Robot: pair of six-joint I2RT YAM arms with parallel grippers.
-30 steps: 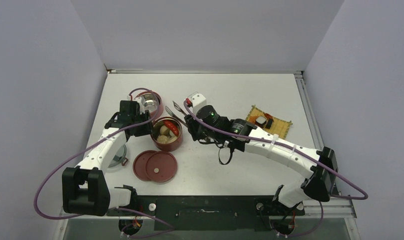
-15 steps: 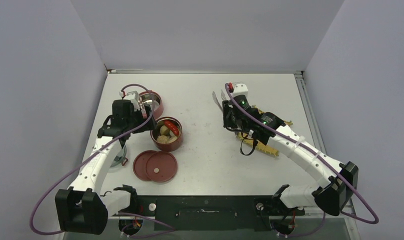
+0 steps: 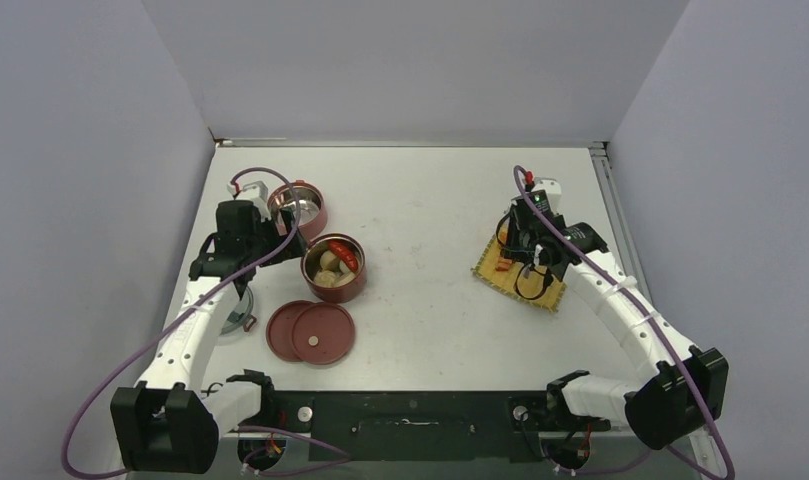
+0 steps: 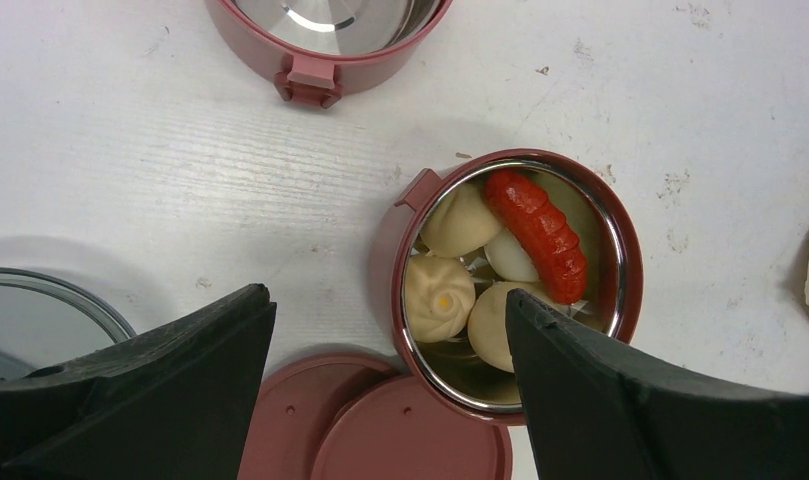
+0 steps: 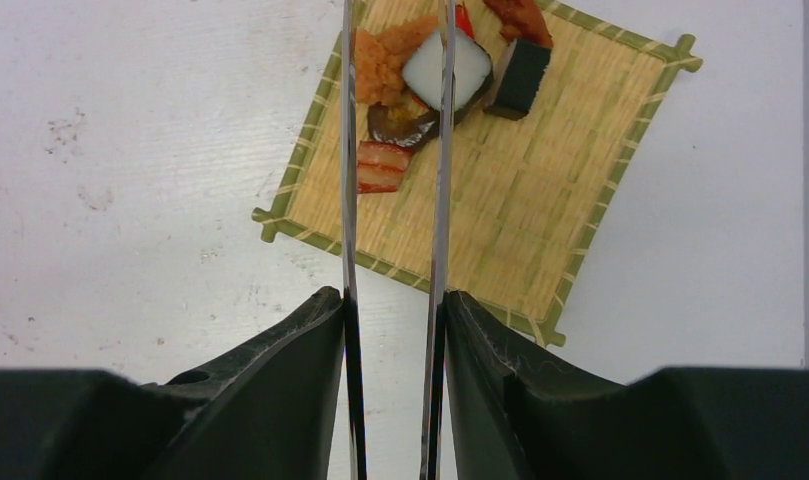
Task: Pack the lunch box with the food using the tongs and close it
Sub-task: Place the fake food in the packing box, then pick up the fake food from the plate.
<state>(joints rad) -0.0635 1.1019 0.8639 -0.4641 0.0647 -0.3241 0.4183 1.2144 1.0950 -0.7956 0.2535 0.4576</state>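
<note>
The lunch box bowl (image 3: 333, 270) holds pale buns (image 4: 438, 297) and a red sausage (image 4: 536, 234). Its rim (image 4: 625, 270) shows in the left wrist view. The second bowl (image 3: 298, 207), with an empty steel inside, stands behind it. Two dark-red lids (image 3: 311, 332) lie overlapped in front. My left gripper (image 4: 388, 300) hangs open just left of the filled bowl, holding nothing. My right gripper (image 5: 393, 300) is shut on the silver tongs (image 5: 442, 150). Their arms reach over the food on the yellow mat (image 5: 500, 190): orange bits (image 5: 380, 60), a white piece (image 5: 460, 65) and a red strip (image 5: 380, 165).
A clear glass dish (image 3: 242, 308) lies at the left, under my left arm. The yellow mat (image 3: 495, 272) sits near the table's right edge, with my right arm (image 3: 620, 300) along that side. A dark block (image 5: 520, 75) also lies on the mat.
My right arm has swung the tongs from beside the filled bowl across to the mat on the right. My left gripper has opened and drawn back a little to the left of the bowl.
</note>
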